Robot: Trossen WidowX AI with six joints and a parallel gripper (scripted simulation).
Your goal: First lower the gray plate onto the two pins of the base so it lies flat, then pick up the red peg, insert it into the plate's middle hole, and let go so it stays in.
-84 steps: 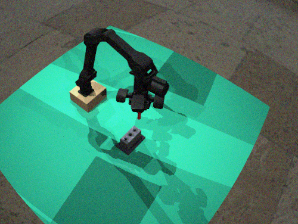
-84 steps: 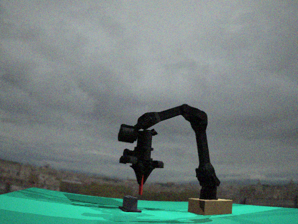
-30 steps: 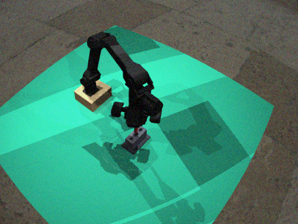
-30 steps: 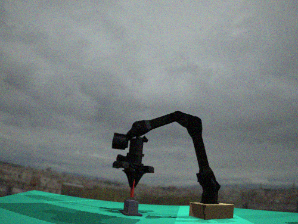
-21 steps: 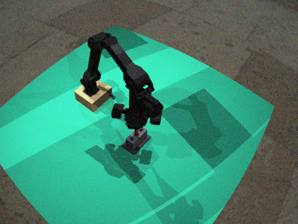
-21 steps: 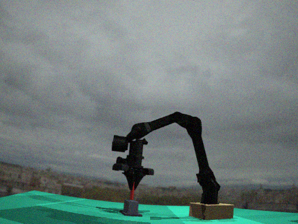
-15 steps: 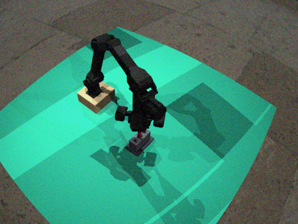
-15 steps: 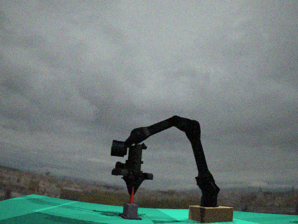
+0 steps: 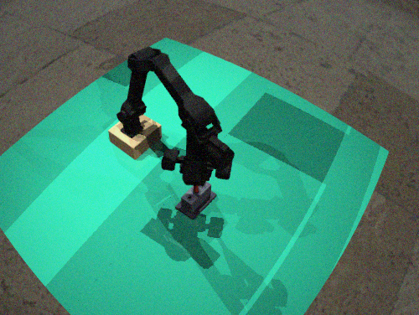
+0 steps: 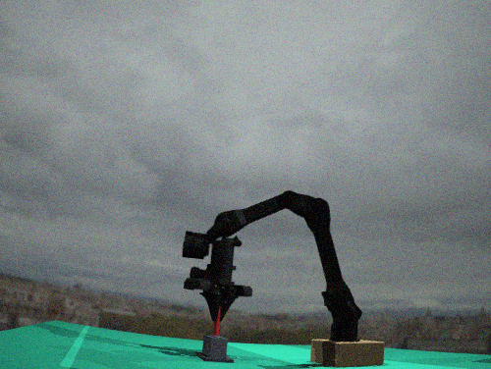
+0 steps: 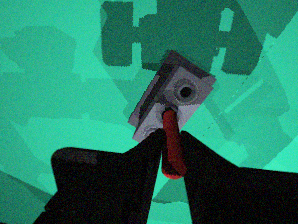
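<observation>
- The pincer (image 11: 170, 145) is clamped on the red peg (image 11: 172, 145), its two black fingers pressing the peg from either side.
- The peg hangs nearly upright, pointing down; in the wrist view only its far end sticks out past the fingertips.
- In the exterior view the peg (image 10: 217, 321) sits directly over the gray plate (image 10: 215, 346), with its lower tip at or just above the plate's upper face; whether it touches cannot be told.
- In the wrist view the peg's far end lies at the plate's (image 11: 172, 97) round middle hole (image 11: 186, 92); an end hole shows open and dark.
- The plate (image 9: 200, 195) lies on the darker base (image 9: 187, 208), which rests on the green worktop (image 9: 84, 218). The base's pins are hidden.
- The arm (image 9: 180, 96) arches up from a tan wooden block (image 9: 135, 136) and comes down with the pincer (image 9: 195, 186) pointing straight at the plate.
- The block stands well apart from the base, on the same worktop.
- The arm's shadow (image 9: 188, 234) falls on the worktop just beside the base.
</observation>
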